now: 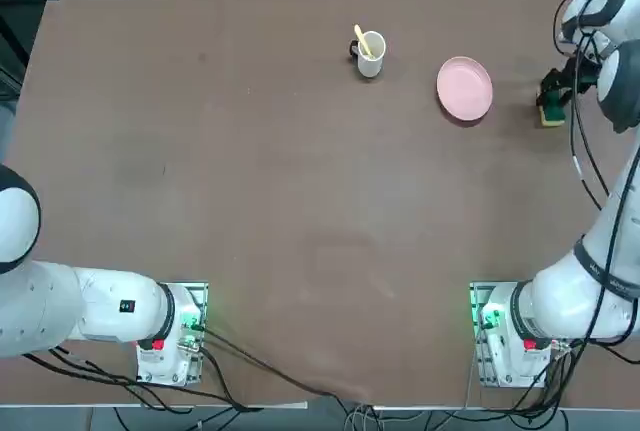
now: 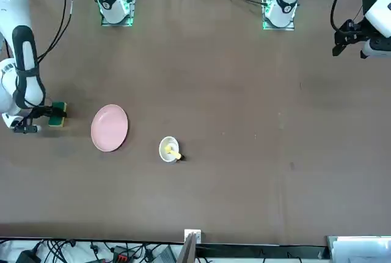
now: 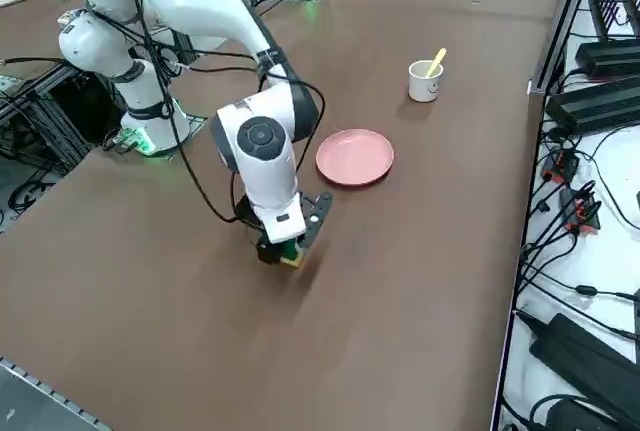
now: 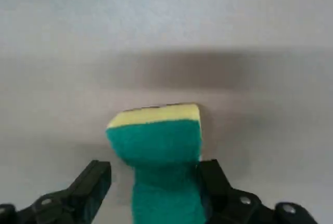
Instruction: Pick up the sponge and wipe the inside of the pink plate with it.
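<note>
the sponge (image 4: 158, 156) sits between the right gripper (image 4: 156, 187) fingers, which pinch its narrowed middle, beside the pink plate (image 1: 464, 88).

green-and-yellow sponge (image 4: 158, 151), pale pink plate (image 1: 464, 88), white mug (image 1: 370, 55), brown table (image 1: 300, 201)

Brown table (image 1: 250, 201) with pink plate (image 1: 464, 88), white mug (image 1: 370, 54), sponge (image 1: 552, 111).

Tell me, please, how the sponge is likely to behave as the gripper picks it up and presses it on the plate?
The sponge looks pinched narrower between the right gripper fingers, so it is probably soft and will squash further under pressure. Being small foam, it is likely light. Its flat block shape should not roll, though it may bend when dragged across the pink plate.
</note>
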Controlling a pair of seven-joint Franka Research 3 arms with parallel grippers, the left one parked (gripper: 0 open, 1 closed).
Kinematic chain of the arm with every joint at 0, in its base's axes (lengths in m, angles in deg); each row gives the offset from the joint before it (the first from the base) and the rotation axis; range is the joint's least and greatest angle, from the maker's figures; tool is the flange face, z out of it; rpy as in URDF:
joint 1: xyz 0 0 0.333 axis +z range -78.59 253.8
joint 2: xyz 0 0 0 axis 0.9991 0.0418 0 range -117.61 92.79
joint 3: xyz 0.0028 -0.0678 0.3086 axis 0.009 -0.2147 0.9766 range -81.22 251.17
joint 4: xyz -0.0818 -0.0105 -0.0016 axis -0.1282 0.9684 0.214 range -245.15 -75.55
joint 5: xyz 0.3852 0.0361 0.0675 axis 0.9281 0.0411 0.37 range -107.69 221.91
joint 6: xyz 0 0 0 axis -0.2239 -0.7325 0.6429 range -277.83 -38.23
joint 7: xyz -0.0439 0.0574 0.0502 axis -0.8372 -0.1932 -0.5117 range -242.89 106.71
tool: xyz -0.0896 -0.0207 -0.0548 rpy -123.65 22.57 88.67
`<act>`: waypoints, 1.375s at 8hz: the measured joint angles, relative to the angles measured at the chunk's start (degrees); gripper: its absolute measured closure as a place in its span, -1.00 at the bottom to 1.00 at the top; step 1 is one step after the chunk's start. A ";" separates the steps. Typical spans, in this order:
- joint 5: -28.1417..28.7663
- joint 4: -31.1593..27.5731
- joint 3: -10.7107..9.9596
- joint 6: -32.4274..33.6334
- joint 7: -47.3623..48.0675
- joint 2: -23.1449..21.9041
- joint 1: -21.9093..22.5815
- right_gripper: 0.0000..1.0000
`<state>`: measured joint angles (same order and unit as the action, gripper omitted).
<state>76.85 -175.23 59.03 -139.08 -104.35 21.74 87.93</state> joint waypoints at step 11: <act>-11.90 22.86 0.62 33.54 22.36 -25.16 13.05 -1.00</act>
<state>64.94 -152.38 59.65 -105.53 -81.99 -3.42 100.98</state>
